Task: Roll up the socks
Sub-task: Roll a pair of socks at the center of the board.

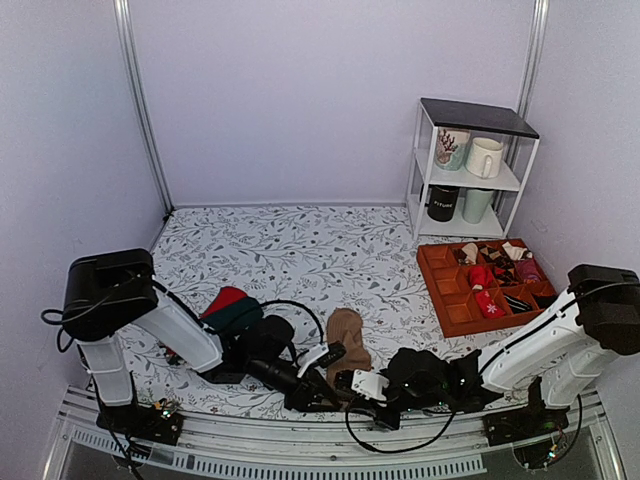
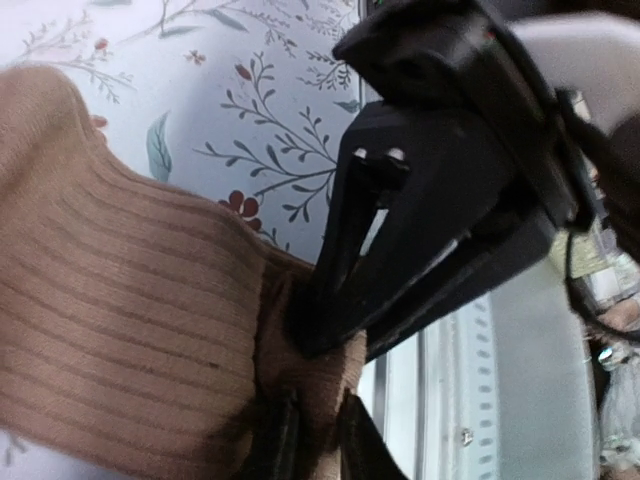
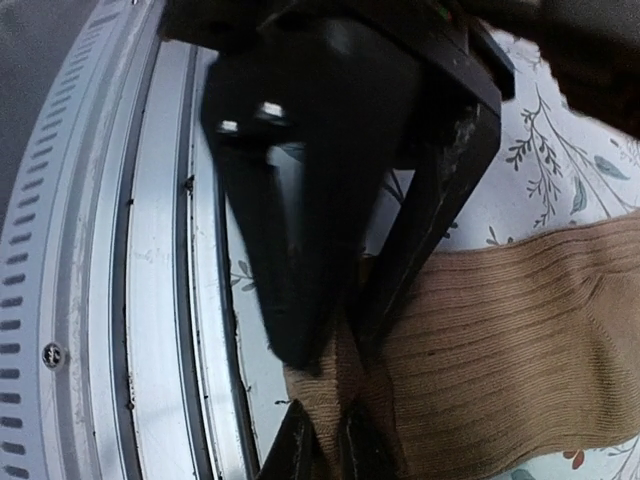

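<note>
The tan-brown socks (image 1: 346,338) lie as one flat strip on the floral cloth, toe away from me. My left gripper (image 1: 322,388) and right gripper (image 1: 345,385) meet at the strip's near end. In the left wrist view my left gripper (image 2: 322,432) is opening around a bunched fold of the socks (image 2: 130,300), and the right gripper (image 2: 325,335) pinches the same fold from the opposite side. In the right wrist view my right gripper (image 3: 325,445) is shut on the socks (image 3: 500,340), facing the left gripper (image 3: 320,345).
The metal rail (image 3: 150,300) of the table's near edge runs right beside both grippers. Red and dark green socks (image 1: 230,308) lie by the left arm. An orange divided tray (image 1: 433,290) with small rolled socks sits at right, with a white shelf (image 1: 470,165) of mugs behind it.
</note>
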### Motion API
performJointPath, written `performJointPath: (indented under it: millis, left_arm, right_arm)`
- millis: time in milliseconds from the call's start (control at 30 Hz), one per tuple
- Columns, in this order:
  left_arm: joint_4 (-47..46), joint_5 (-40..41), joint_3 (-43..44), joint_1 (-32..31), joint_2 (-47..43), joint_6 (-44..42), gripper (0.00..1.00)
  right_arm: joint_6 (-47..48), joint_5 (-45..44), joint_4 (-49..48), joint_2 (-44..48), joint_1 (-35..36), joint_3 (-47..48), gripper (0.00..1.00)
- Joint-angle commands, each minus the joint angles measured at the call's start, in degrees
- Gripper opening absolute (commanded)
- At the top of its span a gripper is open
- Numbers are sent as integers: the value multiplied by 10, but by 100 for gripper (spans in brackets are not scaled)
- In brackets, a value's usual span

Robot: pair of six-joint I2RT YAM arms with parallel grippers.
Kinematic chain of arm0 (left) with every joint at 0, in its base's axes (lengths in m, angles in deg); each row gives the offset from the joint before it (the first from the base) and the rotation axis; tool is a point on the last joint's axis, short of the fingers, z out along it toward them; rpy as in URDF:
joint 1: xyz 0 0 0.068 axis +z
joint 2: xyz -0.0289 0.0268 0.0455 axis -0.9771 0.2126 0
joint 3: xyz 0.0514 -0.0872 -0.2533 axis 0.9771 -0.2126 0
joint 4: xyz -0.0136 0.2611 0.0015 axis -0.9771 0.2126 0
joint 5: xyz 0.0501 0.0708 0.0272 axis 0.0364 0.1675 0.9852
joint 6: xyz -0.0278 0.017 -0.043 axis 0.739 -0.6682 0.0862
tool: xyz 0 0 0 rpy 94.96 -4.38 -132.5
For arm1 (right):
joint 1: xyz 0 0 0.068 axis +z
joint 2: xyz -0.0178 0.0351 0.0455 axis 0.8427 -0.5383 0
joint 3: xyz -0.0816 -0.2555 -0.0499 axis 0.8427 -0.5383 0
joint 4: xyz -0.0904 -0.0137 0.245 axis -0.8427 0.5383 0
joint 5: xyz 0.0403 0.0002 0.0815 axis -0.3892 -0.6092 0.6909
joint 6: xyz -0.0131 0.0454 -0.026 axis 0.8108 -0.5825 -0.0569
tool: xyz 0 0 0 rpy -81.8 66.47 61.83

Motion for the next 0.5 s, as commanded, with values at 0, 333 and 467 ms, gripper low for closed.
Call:
performJointPath:
  millis: [0,333,467]
  left_arm:
    - [120,188,-47,4,-21,-14,34]
    - [-53,322,-105,-26,-189,-192,42]
    - [-113,299,-129,-53,-207,-282,43]
  right_arm:
    - [-91,84,34,-3,-41,-19,7]
    - [-192,282,111,-71,-156,25,7]
    - [-198,348,190,-98,-187,68,8]
